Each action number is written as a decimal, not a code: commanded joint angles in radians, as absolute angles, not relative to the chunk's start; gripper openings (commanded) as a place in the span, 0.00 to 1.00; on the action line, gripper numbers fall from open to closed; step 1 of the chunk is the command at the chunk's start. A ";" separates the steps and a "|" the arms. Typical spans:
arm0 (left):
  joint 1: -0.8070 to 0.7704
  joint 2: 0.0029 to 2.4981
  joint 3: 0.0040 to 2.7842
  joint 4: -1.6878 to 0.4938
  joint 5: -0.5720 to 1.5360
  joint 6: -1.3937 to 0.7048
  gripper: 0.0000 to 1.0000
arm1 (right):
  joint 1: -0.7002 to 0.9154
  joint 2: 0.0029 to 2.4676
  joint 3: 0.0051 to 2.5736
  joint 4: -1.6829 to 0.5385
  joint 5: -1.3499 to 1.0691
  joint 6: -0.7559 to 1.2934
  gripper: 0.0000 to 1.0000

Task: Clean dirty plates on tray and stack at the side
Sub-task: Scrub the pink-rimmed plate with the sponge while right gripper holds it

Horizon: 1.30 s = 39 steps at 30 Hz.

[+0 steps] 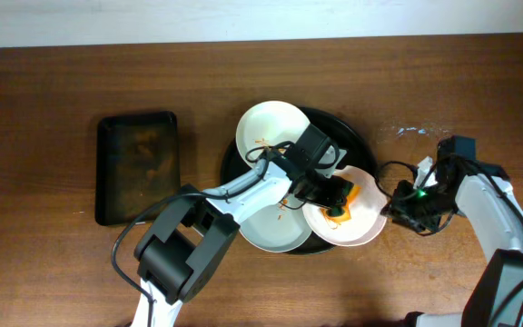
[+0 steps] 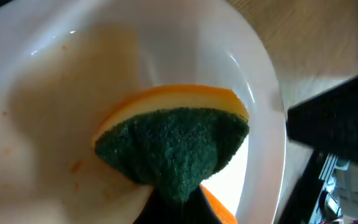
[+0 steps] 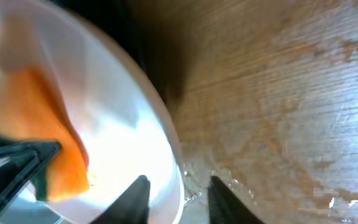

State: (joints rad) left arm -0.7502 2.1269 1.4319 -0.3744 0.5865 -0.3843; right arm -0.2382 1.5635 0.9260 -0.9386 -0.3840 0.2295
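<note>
On the black tray [image 1: 357, 136], the left end effector [image 1: 336, 202] is clamped on a green-and-orange sponge [image 2: 178, 144], pressing it into the tray's right-hand white plate [image 1: 366, 227] to scrub, while the right end effector [image 3: 176, 196] is open at that plate's rim.

Orange-and-green sponge [image 2: 173, 143] (white plate [image 2: 55, 93] orange-flecked)

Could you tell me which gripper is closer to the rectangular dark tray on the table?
Left. The left gripper works over the round tray, right of the rectangular dark tray. The right gripper sits farther right, at a plate's rim.
</note>
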 commanded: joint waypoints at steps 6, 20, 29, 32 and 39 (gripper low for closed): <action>-0.743 2.131 1.454 -0.346 0.557 -0.361 0.01 | -0.241 1.551 0.787 -0.772 -0.455 0.218 0.27; -0.748 2.112 1.454 -0.505 0.754 -0.342 0.00 | -0.203 1.551 0.785 -0.642 -0.449 0.279 0.04; -0.783 2.113 1.454 -0.435 0.684 -0.342 0.00 | -0.203 1.551 0.785 -0.647 -0.450 0.278 0.04; -0.805 2.113 1.454 -0.434 0.636 -0.342 0.00 | -0.203 1.551 0.785 -0.649 -0.450 0.278 0.04; -0.789 2.113 1.454 -0.458 0.219 -0.332 0.00 | -0.203 1.551 0.785 -0.650 -0.449 0.278 0.04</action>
State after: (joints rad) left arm -0.8131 2.1174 1.4532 -0.4454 0.4248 -0.3584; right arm -0.2085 1.5566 0.7887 -0.6453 -0.4503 0.2855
